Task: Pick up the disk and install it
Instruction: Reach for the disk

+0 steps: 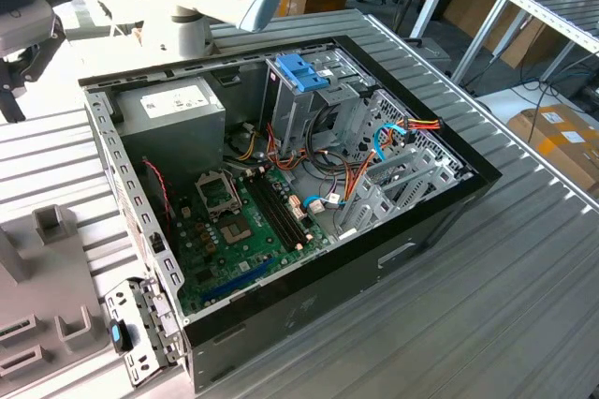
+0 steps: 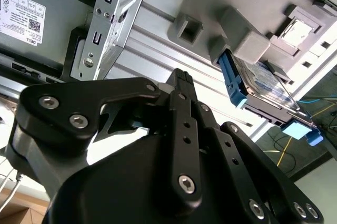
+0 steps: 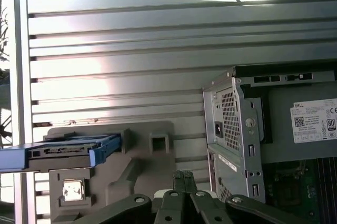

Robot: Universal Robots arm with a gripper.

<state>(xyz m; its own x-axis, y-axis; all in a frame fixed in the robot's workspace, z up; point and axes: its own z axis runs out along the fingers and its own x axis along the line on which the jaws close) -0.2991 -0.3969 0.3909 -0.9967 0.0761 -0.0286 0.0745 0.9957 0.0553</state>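
Fingers [image 3: 179,179] pinched together w/ nothing between, hovering over ribbed surface [image 3: 131,50] next to PC case [image 3: 231,124]; disk [image 3: 63,153] sits in grey holder [image 3: 105,179] on that surface, apart from them & beside the case, so pickup not done yet, install also left

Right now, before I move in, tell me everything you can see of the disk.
In both wrist views the disk is a flat rectangular drive. Its dark grey-silver metal body has a labelled top, framed by light-blue plastic rails, with a blue tab at one end. It sits in a grey holder on the ribbed table, beside the case and not in it. The holder's blocks touch it, and one end juts past the holder. The claw is apart from it.
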